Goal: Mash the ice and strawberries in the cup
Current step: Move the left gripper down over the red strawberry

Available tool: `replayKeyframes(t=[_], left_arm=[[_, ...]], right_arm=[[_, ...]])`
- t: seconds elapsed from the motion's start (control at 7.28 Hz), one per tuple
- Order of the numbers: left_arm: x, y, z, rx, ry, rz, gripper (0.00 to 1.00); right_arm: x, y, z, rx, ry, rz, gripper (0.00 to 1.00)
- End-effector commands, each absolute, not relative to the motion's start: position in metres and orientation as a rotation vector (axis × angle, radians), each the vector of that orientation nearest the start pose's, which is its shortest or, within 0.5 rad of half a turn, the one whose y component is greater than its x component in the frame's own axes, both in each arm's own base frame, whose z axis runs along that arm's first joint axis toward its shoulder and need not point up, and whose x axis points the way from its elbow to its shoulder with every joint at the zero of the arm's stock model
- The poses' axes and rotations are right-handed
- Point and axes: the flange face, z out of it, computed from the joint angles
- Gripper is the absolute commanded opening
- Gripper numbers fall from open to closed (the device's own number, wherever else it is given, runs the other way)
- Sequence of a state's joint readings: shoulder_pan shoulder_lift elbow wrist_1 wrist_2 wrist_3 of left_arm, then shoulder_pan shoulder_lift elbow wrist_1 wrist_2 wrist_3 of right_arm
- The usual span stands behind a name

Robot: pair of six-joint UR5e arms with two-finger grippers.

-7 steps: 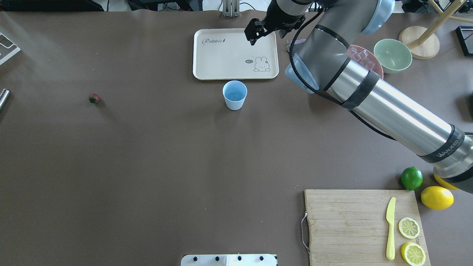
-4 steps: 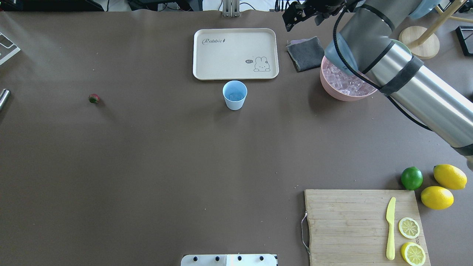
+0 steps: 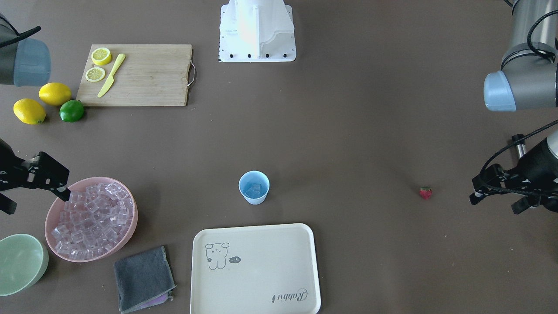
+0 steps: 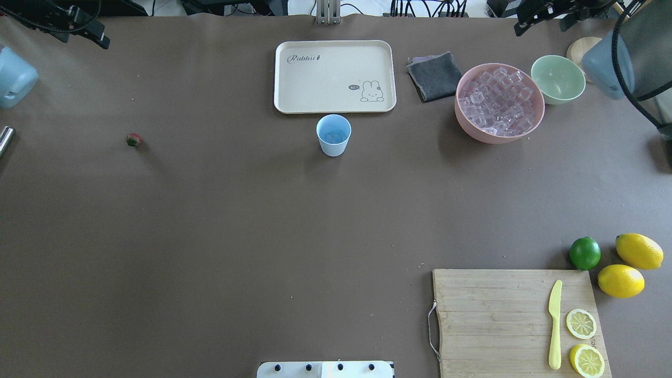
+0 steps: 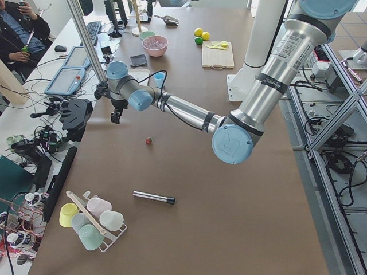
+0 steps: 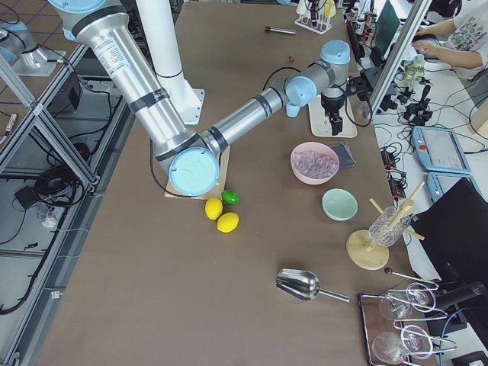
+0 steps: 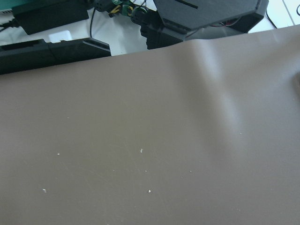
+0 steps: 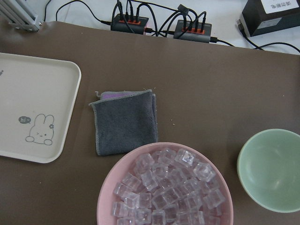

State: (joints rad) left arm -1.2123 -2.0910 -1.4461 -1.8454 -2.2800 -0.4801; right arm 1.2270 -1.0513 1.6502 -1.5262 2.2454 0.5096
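My left end effector hangs above the left end of the tabletop, its 2 fingers spread with nothing between them. My right end effector, likewise spread and empty, hovers at the far right, by the outer rim of the pink bowl heaped with ice.

The relation that matters: the 1 strawberry lies on the bare tabletop near my left end effector, to its right, toward the middle, and below the fingers. The cup stands upright at the centre, well apart from the strawberry, further along that same rightward line and just on my side of the cream tray. My left arm is plainly the nearer to the fruit; my right would have to cross the whole tabletop. I judge the next move to be a left-arm descent onto the strawberry, then a carry rightward to the cup.

The strawberry is small and red with a touch of green; it is too small in every view to tell which way its long axis points. The cup is light blue, with some clear cubes in its bottom. A metal rod lies at my left end, beyond the strawberry from the cup.
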Motion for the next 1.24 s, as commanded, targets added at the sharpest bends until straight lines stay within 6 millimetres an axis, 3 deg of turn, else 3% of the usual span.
replayKeyframes(t=[0.0,0.14,0.27,0.41,0.69,1.1], left_arm=[[0.226,-0.673,0.357,0.222,0.879,0.137,0.98],[0.244,-0.668,0.360,0.205,0.879,0.148,0.98],[0.264,-0.660,0.365,0.171,0.877,0.136,0.98],[0.269,-0.659,0.376,0.153,0.870,0.137,0.98],[0.267,-0.650,0.411,0.135,0.861,0.132,0.98],[0.266,-0.650,0.480,0.136,0.862,0.125,0.98]], right_arm=[[-0.090,-0.637,0.373,0.274,-0.815,-0.035,1.00],[-0.066,-0.627,0.401,0.274,-0.795,-0.043,1.00],[-0.046,-0.611,0.416,0.280,-0.786,-0.030,1.00],[-0.037,-0.588,0.421,0.287,-0.785,-0.025,1.00],[-0.032,-0.577,0.424,0.293,-0.782,-0.021,1.00],[-0.028,-0.572,0.426,0.301,-0.775,-0.019,1.00]])
